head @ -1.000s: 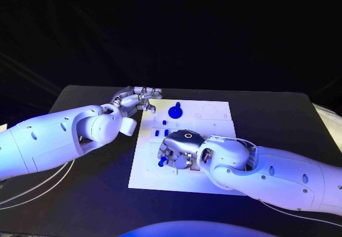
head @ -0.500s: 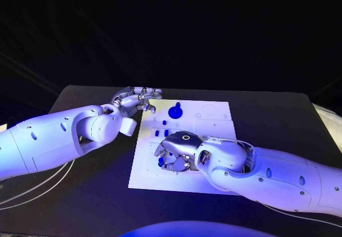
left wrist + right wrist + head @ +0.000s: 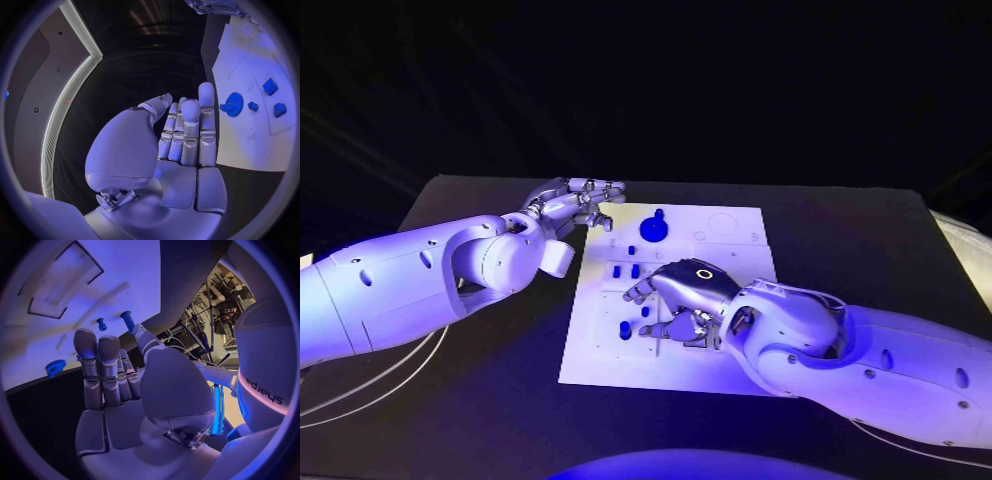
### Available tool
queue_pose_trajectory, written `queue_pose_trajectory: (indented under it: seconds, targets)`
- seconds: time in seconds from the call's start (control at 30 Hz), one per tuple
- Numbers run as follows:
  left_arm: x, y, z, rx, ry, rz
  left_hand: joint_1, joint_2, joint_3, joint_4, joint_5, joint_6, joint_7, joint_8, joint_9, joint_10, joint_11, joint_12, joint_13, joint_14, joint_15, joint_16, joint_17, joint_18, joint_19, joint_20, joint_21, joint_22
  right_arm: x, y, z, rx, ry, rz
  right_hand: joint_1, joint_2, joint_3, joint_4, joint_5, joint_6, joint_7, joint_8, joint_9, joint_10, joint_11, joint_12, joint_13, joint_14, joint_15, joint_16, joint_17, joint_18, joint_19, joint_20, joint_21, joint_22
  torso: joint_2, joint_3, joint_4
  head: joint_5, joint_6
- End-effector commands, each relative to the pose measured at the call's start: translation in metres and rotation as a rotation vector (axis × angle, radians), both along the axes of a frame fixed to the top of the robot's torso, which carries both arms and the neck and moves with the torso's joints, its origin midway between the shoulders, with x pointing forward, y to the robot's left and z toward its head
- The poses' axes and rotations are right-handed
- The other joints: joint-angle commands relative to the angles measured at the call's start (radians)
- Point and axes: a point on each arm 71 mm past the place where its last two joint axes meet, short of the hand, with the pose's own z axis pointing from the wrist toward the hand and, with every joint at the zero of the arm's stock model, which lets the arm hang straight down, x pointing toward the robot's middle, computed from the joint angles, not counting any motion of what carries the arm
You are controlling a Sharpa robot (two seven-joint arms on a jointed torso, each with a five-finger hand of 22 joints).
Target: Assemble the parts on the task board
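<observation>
Hovering over the task board, the right hand held nothing, fingers apart. The left hand was released too. Beside the right hand, a small peg looked light, rigid, best pinched at its sides.

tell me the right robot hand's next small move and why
Probably move the right robot hand away to the right, leaving the small blue part in place on the task board. The fingers look apart and hold nothing; the left robot hand waits at the board's far corner.

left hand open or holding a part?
Open. The left hand has straight fingers with nothing in them, beside the task board.
</observation>
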Motion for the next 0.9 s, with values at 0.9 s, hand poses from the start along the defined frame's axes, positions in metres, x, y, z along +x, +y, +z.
queue_pose_trajectory:
  seconds: [0.9]
  targets:
    - [-0.001, 0.001, 0.001, -0.003, -0.006, -0.011, 0.008, 0.008, 0.002, -0.008, 0.006, -0.007, -0.001, 0.004, -0.001, -0.012, 0.002, 0.008, 0.002, -0.01, 0.0, -0.004, -0.006, 0.012, 0.006, 0.003, -0.008, -0.003, 0.0, -0.144, 0.001, -0.072, 0.263, -0.552, -0.078, 0.015, -0.194, 0.198, 0.215, 0.098, -0.06, 0.125, 0.019, 0.317, -0.08, 0.755, 0.741, 0.087, -0.069, 0.431, 0.462, -0.054, 0.144, -0.059, 0.278, 0.423, -0.018, 0.006, -0.0372, -0.05, 0.019]
